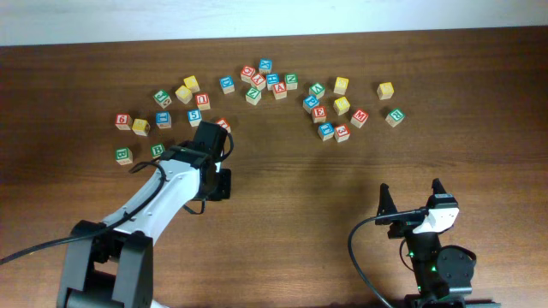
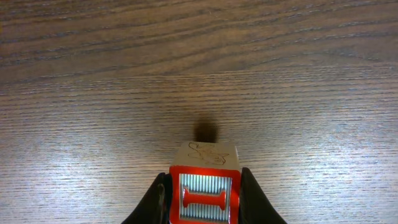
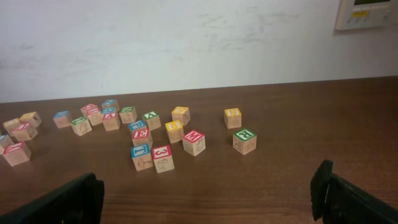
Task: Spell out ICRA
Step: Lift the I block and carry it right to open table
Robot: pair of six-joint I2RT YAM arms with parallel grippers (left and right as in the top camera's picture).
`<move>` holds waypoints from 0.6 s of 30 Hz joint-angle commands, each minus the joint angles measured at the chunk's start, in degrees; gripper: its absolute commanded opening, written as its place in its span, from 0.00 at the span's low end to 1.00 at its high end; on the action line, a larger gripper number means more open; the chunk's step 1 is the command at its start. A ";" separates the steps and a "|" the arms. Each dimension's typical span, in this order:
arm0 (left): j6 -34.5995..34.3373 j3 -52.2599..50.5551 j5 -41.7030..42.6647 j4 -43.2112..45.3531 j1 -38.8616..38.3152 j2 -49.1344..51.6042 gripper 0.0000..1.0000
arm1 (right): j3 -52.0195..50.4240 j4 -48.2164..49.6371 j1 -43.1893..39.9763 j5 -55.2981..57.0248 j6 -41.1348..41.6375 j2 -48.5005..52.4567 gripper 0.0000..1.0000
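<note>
- Left arm (image 1: 163,192) sits highest under the overhead cam, reaching out over bare desk (image 1: 342,188) in front of the cube scatter.
- Right arm is parked near the desk's front edge. Right claw (image 1: 412,192) is spread wide, holds nothing, and is well apart from every cube.
- Left claw (image 2: 204,194) is pinching the I cube (image 2: 206,158), one finger on each side, with the red letter face towards the wrist cam. A dark shadow on the wood just beyond it suggests the cube is off the surface.
- Loose cubes (image 1: 265,81) lie in three rough groups along the far half of the desk. C, R and A should be among them, but the letters are too small to read with confidence.
- Step, my read: placing the I as first letter. No row laid out yet.
- Next move calls for:
  - lowering straight down until the cube seats flat
  - keeping the letter face readable
  - leaving clear desk beside it for three more
  - spreading the fingers only once it's down, so it doesn't tip
</note>
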 commanded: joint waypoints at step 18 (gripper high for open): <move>0.72 -0.46 -6.29 1.57 -0.02 -0.66 0.20 | -0.28 -0.35 -0.37 0.11 0.17 -0.31 0.98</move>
